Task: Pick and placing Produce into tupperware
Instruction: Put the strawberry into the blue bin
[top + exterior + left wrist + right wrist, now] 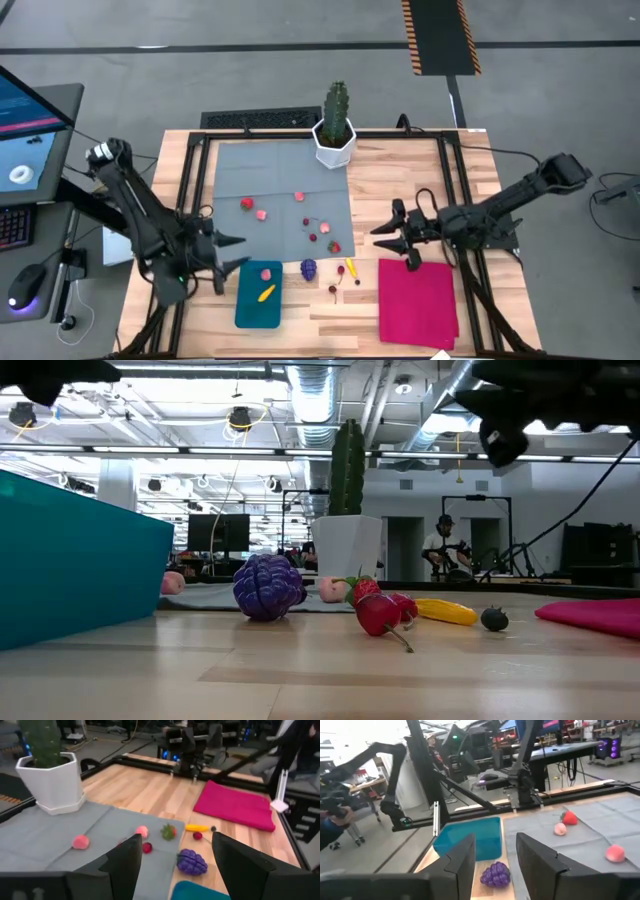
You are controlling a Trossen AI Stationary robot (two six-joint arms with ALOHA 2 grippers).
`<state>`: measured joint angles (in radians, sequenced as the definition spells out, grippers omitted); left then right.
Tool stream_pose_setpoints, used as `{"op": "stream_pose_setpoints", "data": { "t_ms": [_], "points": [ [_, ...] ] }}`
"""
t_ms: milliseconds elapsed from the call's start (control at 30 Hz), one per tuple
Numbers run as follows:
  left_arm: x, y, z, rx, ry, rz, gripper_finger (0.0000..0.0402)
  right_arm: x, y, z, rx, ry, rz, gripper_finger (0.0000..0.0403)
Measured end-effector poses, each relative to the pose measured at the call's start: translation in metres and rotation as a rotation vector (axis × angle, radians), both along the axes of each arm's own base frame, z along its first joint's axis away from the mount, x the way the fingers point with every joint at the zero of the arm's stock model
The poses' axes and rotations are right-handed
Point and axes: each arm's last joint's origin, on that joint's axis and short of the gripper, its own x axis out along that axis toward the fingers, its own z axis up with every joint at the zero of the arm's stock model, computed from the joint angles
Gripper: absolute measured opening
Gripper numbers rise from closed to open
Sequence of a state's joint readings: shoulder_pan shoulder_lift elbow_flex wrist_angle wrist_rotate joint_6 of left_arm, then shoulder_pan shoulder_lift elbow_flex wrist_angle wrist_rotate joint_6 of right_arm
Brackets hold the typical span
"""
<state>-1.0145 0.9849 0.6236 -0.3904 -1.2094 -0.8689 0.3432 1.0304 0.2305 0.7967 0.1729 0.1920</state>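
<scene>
Teal tupperware [258, 296] at the table's front edge, already containing a pink piece [267, 273] and a yellow piece [265, 293]. Left gripper [236, 251] high up near its far-left corner — fingers spread wide, empty. Purple grape bunch [309, 268] just right of the tupperware; other produce scattered on the grey mat [280, 170]. Right gripper [381, 236] above bare wood near the red cloth [418, 300] — jaws parted, holding nothing.

One tupperware [258, 308], one cactus [335, 112], one cloth [418, 301].
</scene>
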Motion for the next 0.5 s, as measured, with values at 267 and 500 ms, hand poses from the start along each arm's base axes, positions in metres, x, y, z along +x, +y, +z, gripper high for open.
{"op": "stream_pose_setpoints", "data": {
  "t_ms": [267,500],
  "points": [
    [-0.022,0.035,0.003,-0.042,-0.065,-0.015,0.0231,0.036,-0.008,0.006,-0.041,0.211,-0.057,0.0169],
    [-0.03,0.049,-0.001,0.033,-0.066,-0.134,0.0231,0.073,-0.003,0.024,-0.134,0.346,-0.05,0.0169]
  ]
}}
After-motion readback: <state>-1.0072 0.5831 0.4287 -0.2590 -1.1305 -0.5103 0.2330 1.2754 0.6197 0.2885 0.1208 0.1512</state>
